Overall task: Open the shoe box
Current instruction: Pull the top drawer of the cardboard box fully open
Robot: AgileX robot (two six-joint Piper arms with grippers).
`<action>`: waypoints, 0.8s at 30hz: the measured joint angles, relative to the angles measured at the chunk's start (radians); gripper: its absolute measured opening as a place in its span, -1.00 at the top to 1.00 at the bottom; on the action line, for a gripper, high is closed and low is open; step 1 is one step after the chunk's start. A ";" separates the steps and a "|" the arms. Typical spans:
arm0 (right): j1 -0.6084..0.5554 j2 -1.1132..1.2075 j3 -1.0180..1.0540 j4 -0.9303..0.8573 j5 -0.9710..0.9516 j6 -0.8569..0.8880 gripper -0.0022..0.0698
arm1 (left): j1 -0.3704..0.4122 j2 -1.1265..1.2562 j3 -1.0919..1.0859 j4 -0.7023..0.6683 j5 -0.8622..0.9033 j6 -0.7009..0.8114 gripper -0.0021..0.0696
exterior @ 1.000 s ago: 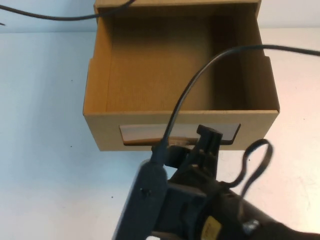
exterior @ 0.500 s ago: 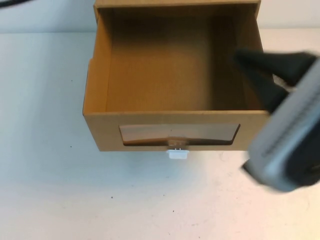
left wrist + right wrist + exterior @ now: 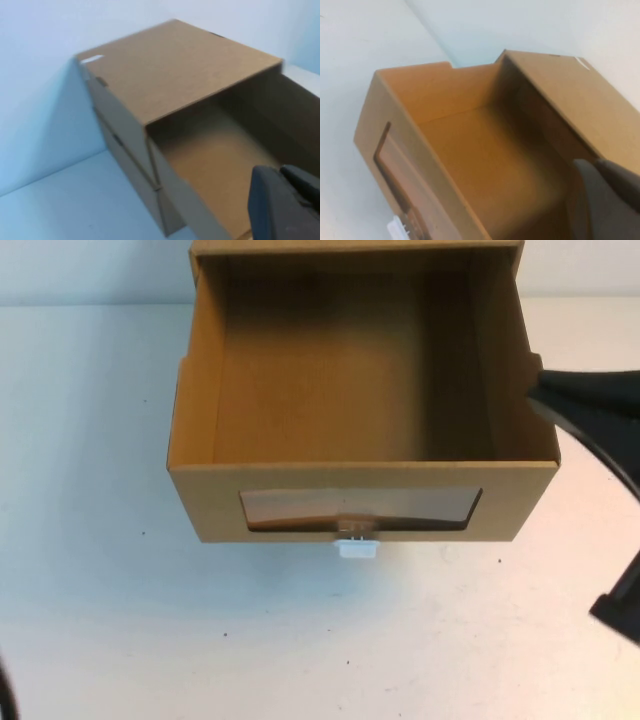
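Note:
The brown cardboard shoe box (image 3: pixel 355 248) stands at the back of the white table, and its drawer (image 3: pixel 200 502) is pulled out toward me with nothing inside. The drawer front has a clear window (image 3: pixel 360 508) and a small white pull tab (image 3: pixel 357 548). My right gripper (image 3: pixel 602 200) hovers above the drawer's right side, shut and holding nothing; its dark arm (image 3: pixel 590 405) shows at the right edge. My left gripper (image 3: pixel 287 200) is raised off to the left of the box, fingers together, holding nothing.
The white table (image 3: pixel 100 620) spreads out in front of the box and to its left. A dark part of the right arm (image 3: pixel 622 605) juts in at the lower right. A pale wall stands behind the box.
My right arm has pulled away from the pull tab, swung to the right edge of the view, and its jaws have closed. The drawer has stayed pulled out.

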 joint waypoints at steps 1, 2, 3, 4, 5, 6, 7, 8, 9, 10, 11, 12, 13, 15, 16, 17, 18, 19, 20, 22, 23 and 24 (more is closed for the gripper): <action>-0.005 -0.007 0.000 0.002 -0.002 -0.003 0.98 | 0.000 -0.052 0.074 0.011 -0.051 -0.009 0.96; -0.015 -0.010 0.000 0.009 -0.010 -0.003 0.98 | 0.000 -0.098 0.145 0.021 -0.099 -0.014 0.96; -0.025 -0.015 0.000 0.018 -0.017 -0.003 0.98 | 0.000 -0.129 0.200 0.025 -0.136 -0.017 0.96; -0.039 -0.017 0.002 0.034 -0.027 -0.003 0.98 | 0.000 -0.164 0.265 0.030 -0.178 -0.019 0.96; -0.055 -0.018 0.006 0.049 -0.046 -0.006 0.98 | 0.000 -0.193 0.326 0.032 -0.214 -0.021 0.96; -0.069 -0.018 0.015 0.059 -0.073 -0.007 0.98 | 0.000 -0.212 0.383 0.034 -0.240 -0.021 0.96; -0.087 -0.018 0.031 0.069 -0.102 -0.007 0.98 | 0.000 -0.232 0.435 0.036 -0.267 -0.021 0.96; -0.104 -0.018 0.050 0.074 -0.132 -0.007 0.98 | 0.000 -0.248 0.483 0.036 -0.290 -0.024 0.96; -0.121 -0.015 0.069 0.079 -0.151 -0.007 0.98 | 0.000 -0.257 0.518 0.036 -0.311 -0.025 0.96; -0.138 -0.011 0.084 0.083 -0.172 -0.007 0.98 | 0.000 -0.259 0.556 0.036 -0.329 -0.025 0.96; -0.152 -0.006 0.094 0.087 -0.183 -0.007 0.98 | 0.000 -0.260 0.588 0.036 -0.342 -0.025 0.96; -0.162 -0.001 0.098 0.089 -0.187 -0.002 0.98 | 0.000 -0.260 0.611 0.036 -0.351 -0.025 0.96; -0.168 0.000 0.100 0.081 -0.193 0.001 0.98 | 0.000 -0.260 0.634 0.036 -0.356 -0.025 0.96; -0.175 0.001 0.102 0.041 -0.199 0.005 0.98 | 0.000 -0.260 0.657 0.039 -0.358 -0.025 0.96; -0.175 0.001 0.102 0.009 -0.204 0.005 0.98 | 0.000 -0.260 0.662 0.039 -0.363 -0.027 0.96; -0.175 0.001 0.102 -0.026 -0.210 0.005 0.98 | 0.000 -0.260 0.662 0.039 -0.365 -0.029 0.96; -0.175 0.001 0.102 -0.058 -0.212 0.007 0.98 | 0.000 -0.260 0.662 0.039 -0.368 -0.029 0.96; -0.177 0.001 0.102 -0.084 -0.217 0.008 0.98 | 0.000 -0.260 0.662 0.039 -0.371 -0.029 0.96; -0.177 0.001 0.102 -0.105 -0.226 0.009 0.98 | 0.000 -0.260 0.662 0.039 -0.373 -0.031 0.96; -0.177 0.001 0.102 -0.131 -0.247 0.009 0.98 | 0.000 -0.260 0.662 0.039 -0.375 -0.033 0.96; -0.177 0.001 0.102 -0.138 -0.259 0.009 0.98 | 0.000 -0.260 0.662 0.039 -0.375 -0.033 0.96; -0.177 0.001 0.102 -0.143 -0.267 0.010 0.98 | 0.000 -0.260 0.662 0.039 -0.375 -0.033 0.96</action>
